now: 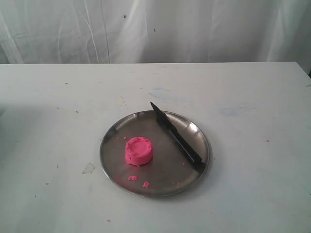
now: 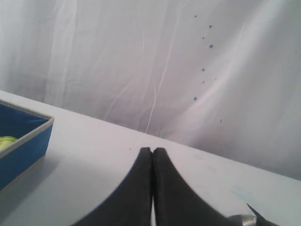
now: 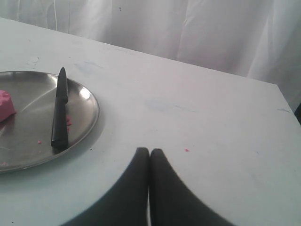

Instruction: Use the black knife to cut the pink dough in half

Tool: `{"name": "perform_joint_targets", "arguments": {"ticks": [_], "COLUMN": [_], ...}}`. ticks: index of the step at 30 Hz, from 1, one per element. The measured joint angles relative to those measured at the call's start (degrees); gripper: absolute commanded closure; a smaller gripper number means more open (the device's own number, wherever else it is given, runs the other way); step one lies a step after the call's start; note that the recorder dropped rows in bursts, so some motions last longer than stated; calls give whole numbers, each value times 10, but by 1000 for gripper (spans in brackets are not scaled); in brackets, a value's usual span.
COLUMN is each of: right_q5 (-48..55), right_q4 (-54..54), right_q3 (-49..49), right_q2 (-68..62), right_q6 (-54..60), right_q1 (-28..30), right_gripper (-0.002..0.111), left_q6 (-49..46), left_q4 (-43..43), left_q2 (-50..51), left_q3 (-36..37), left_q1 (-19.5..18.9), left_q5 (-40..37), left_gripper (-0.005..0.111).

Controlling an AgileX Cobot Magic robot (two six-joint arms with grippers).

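The pink dough (image 1: 138, 151) is sitting as a single short puck with a dimpled top on the round steel plate (image 1: 112, 133), a little toward nine o'clock of the plate's centre in the exterior view. It is showing no cut. A few pink crumbs (image 1: 132, 178) are lying on the plate toward six o'clock of the puck. The dough is looking soft and light, so a blade is likely to sink through it readily, though the lump may stick or slide on the smooth metal.

The black knife (image 1: 175, 135) is lying across the plate's three o'clock side, well apart from the dough. Its pointed tip is reaching past the rim near twelve o'clock, and its handle (image 1: 190, 154) is resting on the rim near four o'clock. The knife is appearing slim, stiff and light. The matte handle is the sensible place to take hold, since it is raised slightly by the rim and is keeping the fingers away from the blade.

The left gripper (image 2: 152, 153) is hanging with its fingertips pressed together and holding nothing. Only the knife tip and a sliver of plate are showing at the corner of its wrist view. A blue tray (image 2: 33, 136) is standing beside it. The right gripper (image 3: 149, 152) is likewise closed and empty, hovering over bare table (image 3: 197, 117) near the plate. The knife handle is lying nearer to it than the dough, whose edge is just showing.
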State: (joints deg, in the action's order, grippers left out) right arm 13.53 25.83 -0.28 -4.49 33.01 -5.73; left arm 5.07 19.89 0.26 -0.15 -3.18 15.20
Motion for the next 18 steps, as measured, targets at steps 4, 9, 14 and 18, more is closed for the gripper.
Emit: {"name": "perform_joint_targets", "arguments": {"ticks": [4, 9, 14, 18], "right_q5": [0, 0, 0, 0], "right_q4": [0, 0, 0, 0], "right_q3": [0, 0, 0, 0], "right_q2": [0, 0, 0, 0], "right_q6": [0, 0, 0, 0], "right_q1": [0, 0, 0, 0], "right_gripper": [108, 108, 108, 108], "left_q6": [36, 136, 102, 53], "left_q4": [0, 1, -84, -244], "left_q2": [0, -1, -1, -1], "left_q3": [0, -13, -93, -120], "left_q1": [0, 0, 0, 0], "left_q5": [87, 277, 186, 27], "left_gripper": [107, 107, 107, 107]}}
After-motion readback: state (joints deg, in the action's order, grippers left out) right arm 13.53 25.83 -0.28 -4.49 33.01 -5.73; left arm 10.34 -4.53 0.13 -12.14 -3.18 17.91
